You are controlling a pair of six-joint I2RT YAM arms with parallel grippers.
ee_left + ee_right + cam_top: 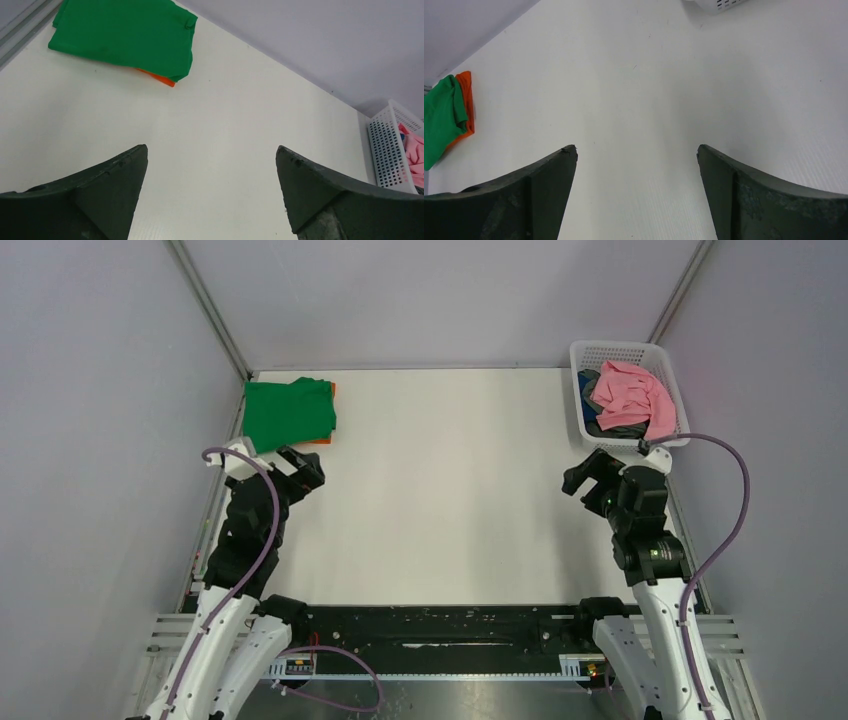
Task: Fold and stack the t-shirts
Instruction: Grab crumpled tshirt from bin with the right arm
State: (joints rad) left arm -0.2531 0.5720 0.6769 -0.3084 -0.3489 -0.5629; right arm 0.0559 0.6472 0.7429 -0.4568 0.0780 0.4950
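A folded green t-shirt [289, 412] lies on a folded orange t-shirt [327, 440] at the table's far left; both show in the left wrist view as green [125, 35] over orange [160, 78], and in the right wrist view as green [441, 120] and orange [468, 102]. A crumpled pink t-shirt [633, 392] tops grey [625, 429] and blue [586, 386] cloth in the basket at far right. My left gripper [312, 472] hovers open just in front of the green stack, nothing between its fingers. My right gripper [581, 476] stands open below the basket, holding nothing.
The white lattice basket [582, 358] sits at the table's far right corner, also seen in the left wrist view [386, 150]. Grey walls enclose the white table [450, 490] on three sides. Purple cables loop from both arms.
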